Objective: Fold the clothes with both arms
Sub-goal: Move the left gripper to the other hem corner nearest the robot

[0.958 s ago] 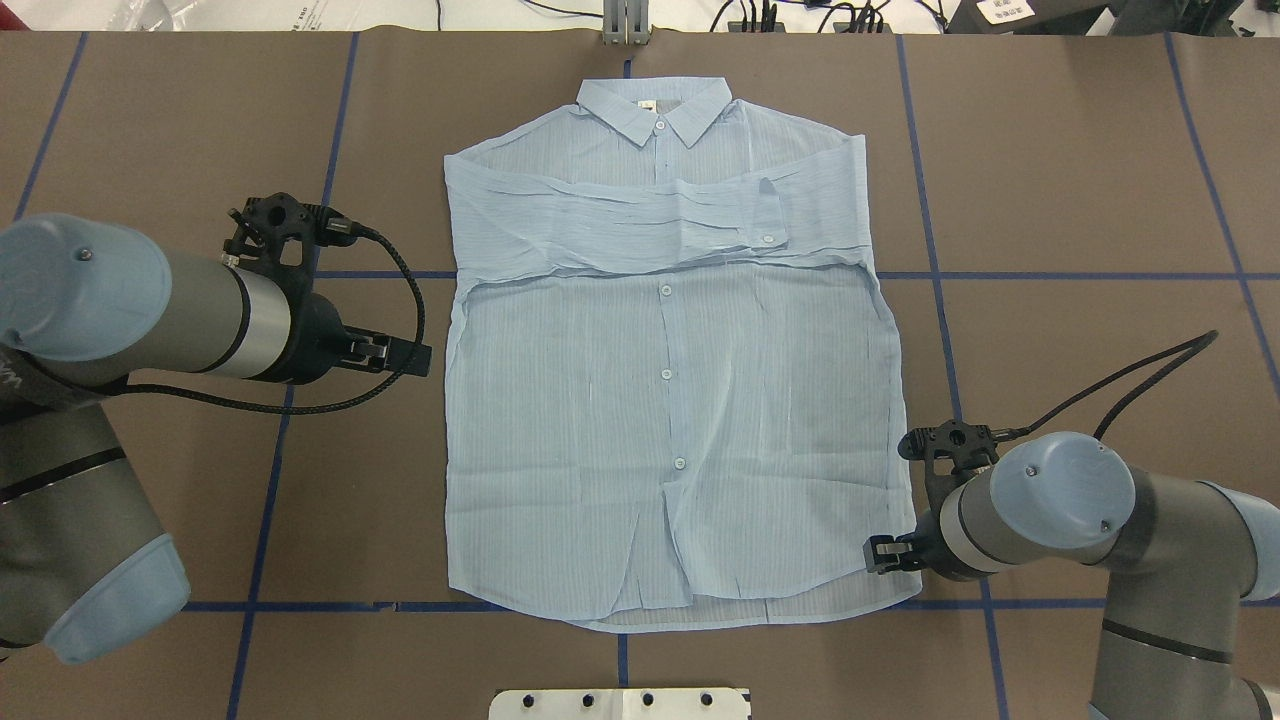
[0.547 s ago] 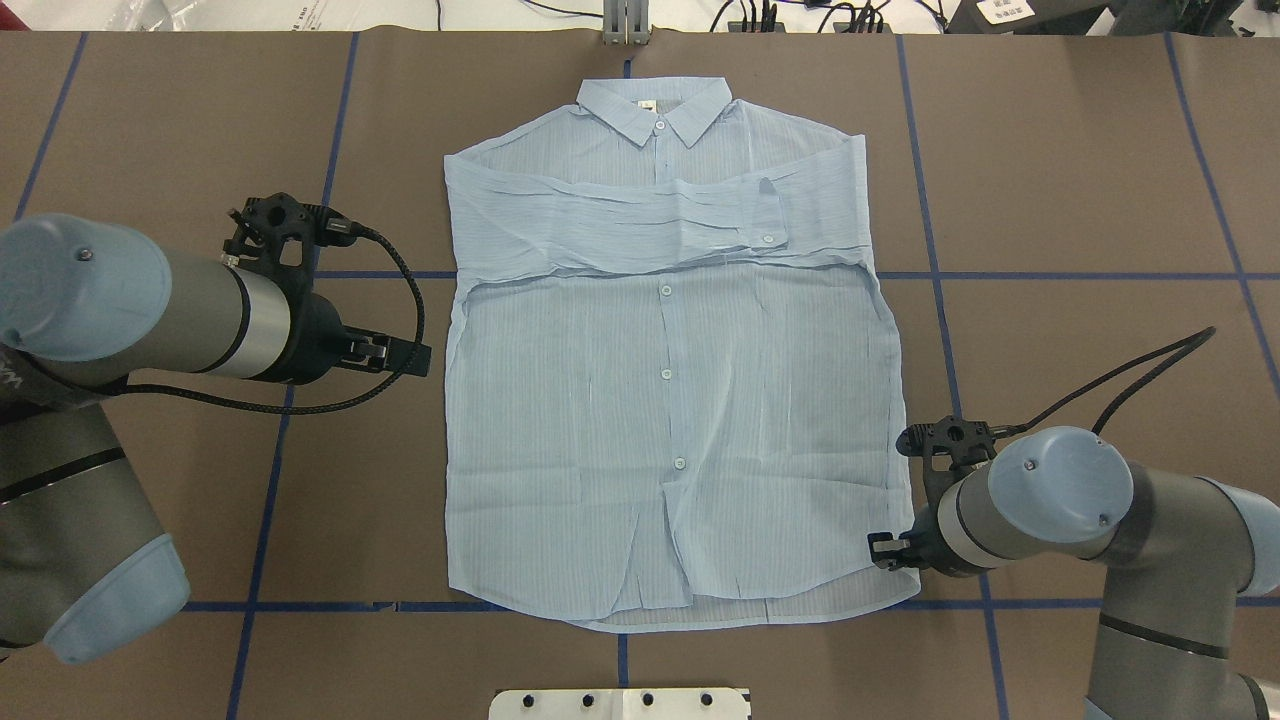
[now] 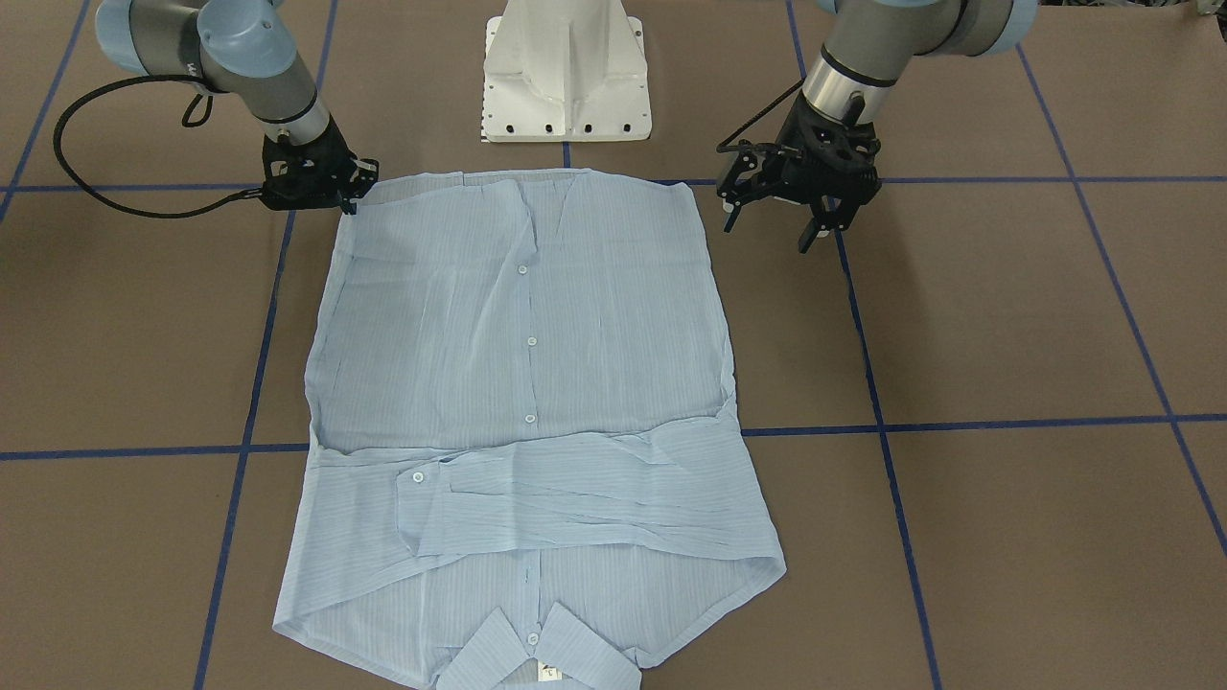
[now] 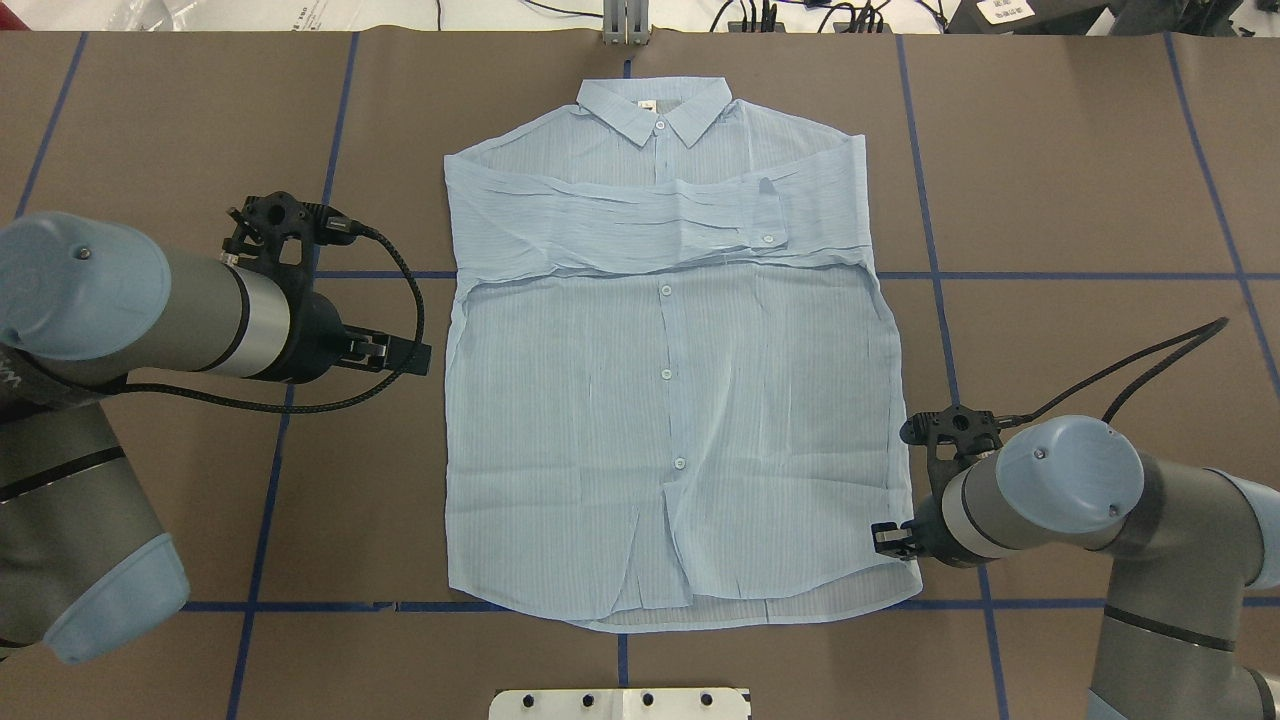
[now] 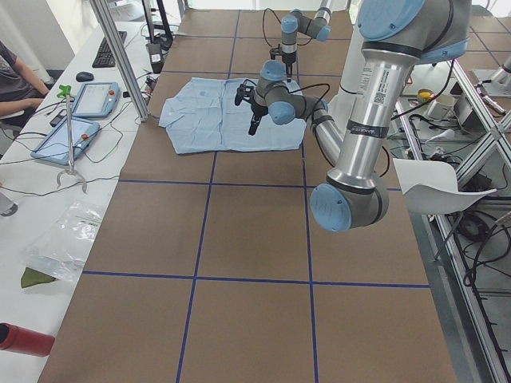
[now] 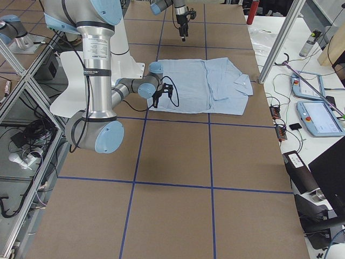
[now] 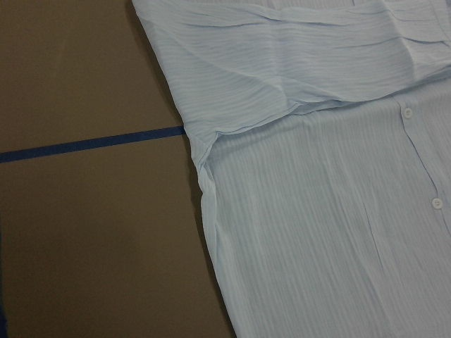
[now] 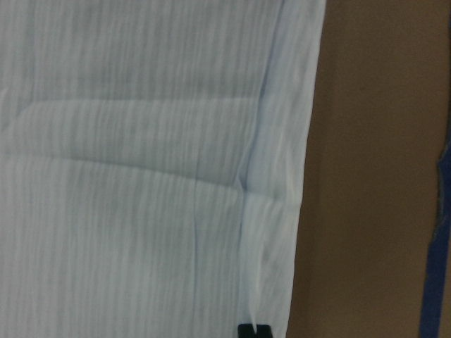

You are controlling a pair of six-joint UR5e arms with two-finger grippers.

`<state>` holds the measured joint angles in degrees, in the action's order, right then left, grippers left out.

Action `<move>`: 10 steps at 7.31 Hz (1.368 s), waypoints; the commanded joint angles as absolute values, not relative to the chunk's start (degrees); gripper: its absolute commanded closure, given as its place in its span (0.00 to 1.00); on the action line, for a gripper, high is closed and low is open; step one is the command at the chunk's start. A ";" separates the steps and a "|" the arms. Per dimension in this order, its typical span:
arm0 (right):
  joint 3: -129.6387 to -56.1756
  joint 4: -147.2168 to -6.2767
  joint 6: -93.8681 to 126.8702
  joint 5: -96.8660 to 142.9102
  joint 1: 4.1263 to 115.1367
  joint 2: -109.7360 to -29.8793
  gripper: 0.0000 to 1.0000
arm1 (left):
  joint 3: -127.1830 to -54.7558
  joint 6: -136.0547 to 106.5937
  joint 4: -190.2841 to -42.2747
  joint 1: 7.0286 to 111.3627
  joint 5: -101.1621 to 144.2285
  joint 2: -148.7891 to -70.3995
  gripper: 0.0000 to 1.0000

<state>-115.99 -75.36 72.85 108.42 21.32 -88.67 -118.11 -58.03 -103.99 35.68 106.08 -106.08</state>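
Observation:
The light blue shirt (image 4: 660,400) lies flat on the brown table with its collar at the far side and both sleeves folded across the chest (image 3: 575,489). My left gripper (image 3: 772,228) hovers open over bare table just left of the shirt's side edge (image 7: 204,211), touching nothing. My right gripper (image 4: 882,540) is down at the shirt's near right hem corner (image 3: 347,199). The right wrist view shows two black fingertips closed together on the cloth's edge with a crease running to them, so the gripper looks shut on the shirt.
The white pedestal base (image 3: 566,77) stands right behind the near hem. Blue tape lines (image 4: 1050,276) cross the table. A side bench with tablets (image 5: 96,100) and a seated person (image 5: 16,72) lies beyond the collar end. Bare table flanks the shirt.
The right wrist has crept a little toward the far side along the shirt's right edge, at the hem corner. The left arm and the shirt have not moved.

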 commanded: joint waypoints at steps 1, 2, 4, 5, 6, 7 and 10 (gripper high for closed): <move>-116.19 -76.11 72.86 108.02 21.36 -88.68 1.00 | -118.04 -58.10 -103.97 35.68 106.08 -106.00 0.01; -116.37 -76.11 72.86 107.93 21.53 -88.59 1.00 | -117.25 -58.18 -103.89 35.68 106.17 -105.82 0.01; -117.76 -76.11 73.91 108.63 22.67 -88.85 1.00 | -117.85 -67.88 -103.89 34.81 107.57 -105.38 0.01; -118.47 -76.11 73.92 108.63 23.02 -88.94 1.00 | -117.86 -75.16 -103.97 29.93 106.71 -105.38 0.02; -119.17 -76.11 73.92 108.72 23.38 -89.03 1.00 | -117.86 -82.28 -103.97 25.36 104.52 -105.47 0.05; -119.88 -76.11 73.92 108.72 23.55 -89.03 1.00 | -117.77 -85.14 -103.89 22.09 101.98 -105.47 0.06; -119.97 -76.11 74.00 108.81 23.91 -88.59 1.00 | -116.11 -91.32 -99.08 12.69 99.76 -106.51 0.20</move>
